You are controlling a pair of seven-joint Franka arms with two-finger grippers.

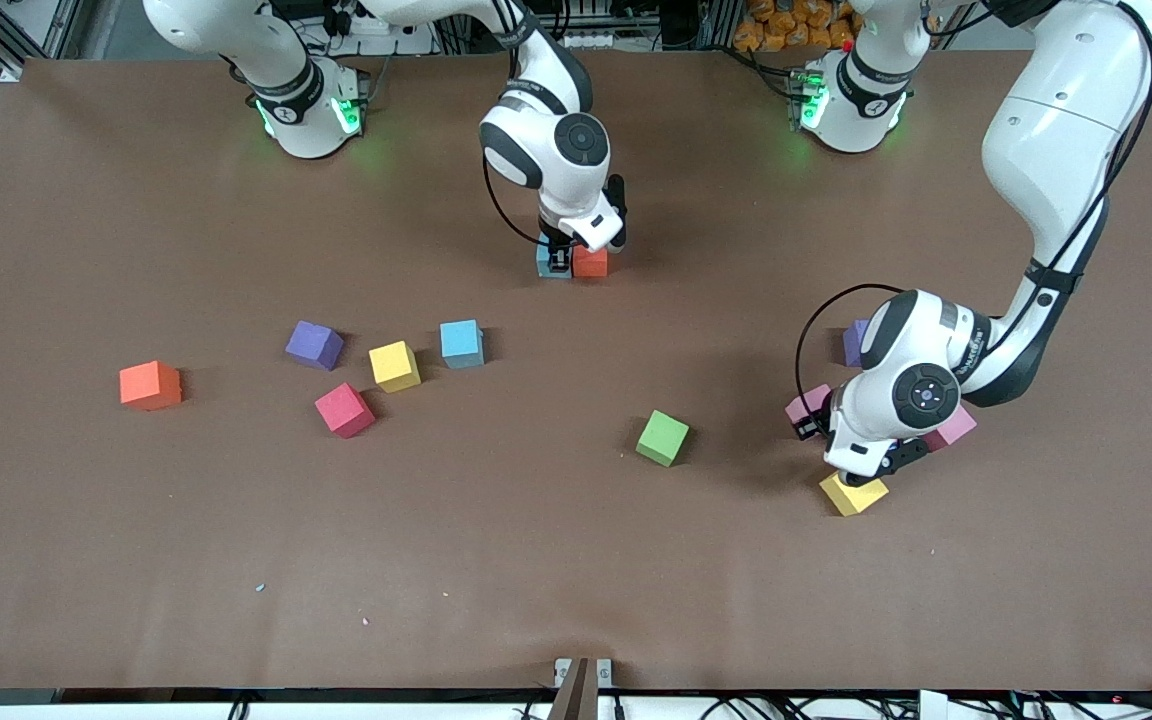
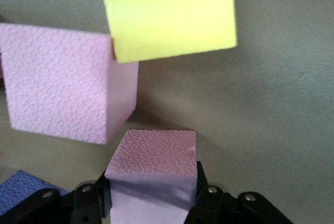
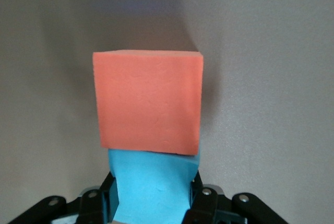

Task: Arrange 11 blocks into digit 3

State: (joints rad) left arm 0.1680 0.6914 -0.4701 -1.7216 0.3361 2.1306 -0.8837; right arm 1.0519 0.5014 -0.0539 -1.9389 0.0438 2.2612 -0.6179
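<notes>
Front view has the right gripper (image 1: 563, 262) at upper centre of the frame, fingers closed on a teal block (image 3: 154, 187) set against an orange-red block (image 1: 591, 262), probably to start a bar of the digit 3. At lower right the left gripper (image 1: 861, 462) is down among the blocks, fingers closing on a pink block (image 2: 152, 174), with another pink block (image 2: 65, 88) and a yellow block (image 1: 853, 494) beside it. Loose cubes lie across the worktop (image 1: 496, 560), a green block (image 1: 663, 437) among them.
</notes>
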